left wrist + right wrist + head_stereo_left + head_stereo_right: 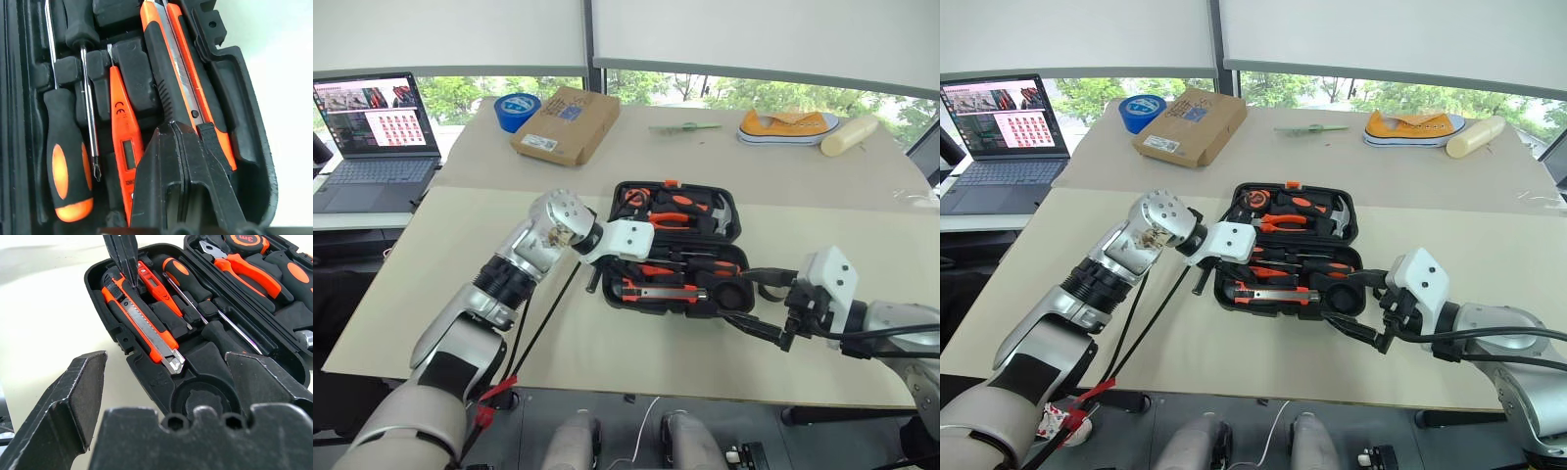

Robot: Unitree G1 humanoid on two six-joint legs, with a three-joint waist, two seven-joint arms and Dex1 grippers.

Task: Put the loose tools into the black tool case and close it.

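The black tool case (675, 245) is lying open mid-desk (607, 362). The left pincer (124, 264), closed and empty-tipped, is touching the utility knife (139, 323) in the case's near half; the right pincer (773, 308) is waiting wide open beside the case's right end.

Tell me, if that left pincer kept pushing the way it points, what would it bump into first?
Most likely the orange-black utility knife lying in its slot in the open black tool case. The left pincer, closed, points down at the knife's handle end, seemingly almost touching it, though depth is hard to judge.
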